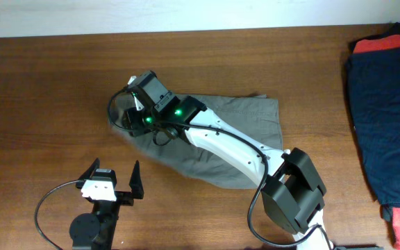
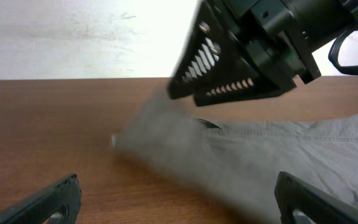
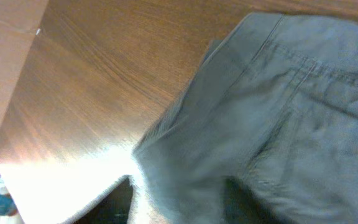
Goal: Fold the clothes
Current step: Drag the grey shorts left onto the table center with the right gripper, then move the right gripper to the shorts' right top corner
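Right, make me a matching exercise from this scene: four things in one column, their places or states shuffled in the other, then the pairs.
Things
1. shorts
2. navy garment
3. left gripper
4. right gripper

Places or states
a. at the far right edge of the table
b. open, over bare wood, clear of any cloth
c. spread out in the middle of the table
d. at the left end of the shorts

Pairs: 1-c, 2-a, 3-b, 4-d
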You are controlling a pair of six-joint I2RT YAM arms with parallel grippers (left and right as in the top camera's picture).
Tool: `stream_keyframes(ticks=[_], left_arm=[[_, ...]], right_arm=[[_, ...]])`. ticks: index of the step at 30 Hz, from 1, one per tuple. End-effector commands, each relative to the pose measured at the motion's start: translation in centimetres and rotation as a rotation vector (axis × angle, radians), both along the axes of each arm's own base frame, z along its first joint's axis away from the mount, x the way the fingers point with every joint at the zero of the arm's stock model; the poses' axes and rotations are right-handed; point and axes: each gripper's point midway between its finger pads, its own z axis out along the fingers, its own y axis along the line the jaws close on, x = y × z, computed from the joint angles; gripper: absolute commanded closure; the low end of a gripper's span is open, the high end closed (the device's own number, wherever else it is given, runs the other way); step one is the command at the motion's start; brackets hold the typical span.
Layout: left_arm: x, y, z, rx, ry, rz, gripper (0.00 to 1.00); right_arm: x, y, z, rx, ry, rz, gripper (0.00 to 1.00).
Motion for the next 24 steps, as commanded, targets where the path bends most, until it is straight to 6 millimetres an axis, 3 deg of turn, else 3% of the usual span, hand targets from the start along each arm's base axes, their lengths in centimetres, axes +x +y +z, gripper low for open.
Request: stream_keyframes(ticks=[1, 5, 9, 12, 16, 22, 24], left_arm=[[0.0, -0.1, -0.2, 0.018, -0.002, -0.008, 0.01], [0.0, -0.1, -0.2, 0.018, -0.002, -0.008, 0.01], [0.0, -0.1, -0.2, 0.018, -0.002, -0.008, 0.01], [0.0, -0.1, -0.2, 0.018, -0.002, -0.008, 0.01], [0.0, -0.1, -0.2, 0.018, -0.002, -0.008, 0.01], [0.0, -0.1, -0.2, 0.018, -0.002, -0.008, 0.01], [0.0, -0.1, -0.2, 0.018, -0.002, -0.008, 0.01]], right_arm=[[1.4, -0.6, 2.0, 0.017, -0.049, -0.047, 0.42], [3.0, -2.0, 2.1, 0.011, -0.058, -0.089, 0.37], [5.5, -5.4, 2.4, -0.006, -0.046, -0.162, 0.34], [7.2, -9.9, 2.7, -0.045, -0.007, -0.244, 0.29], [8.2, -16.9, 2.8, -0.125, 0.044, -0.294, 0.14], [5.8, -27.4, 0.5, -0.328, 0.203, -0.26, 0.0], [4.8, -30.3, -0.5, -0.386, 0.263, -0.246, 0.01]])
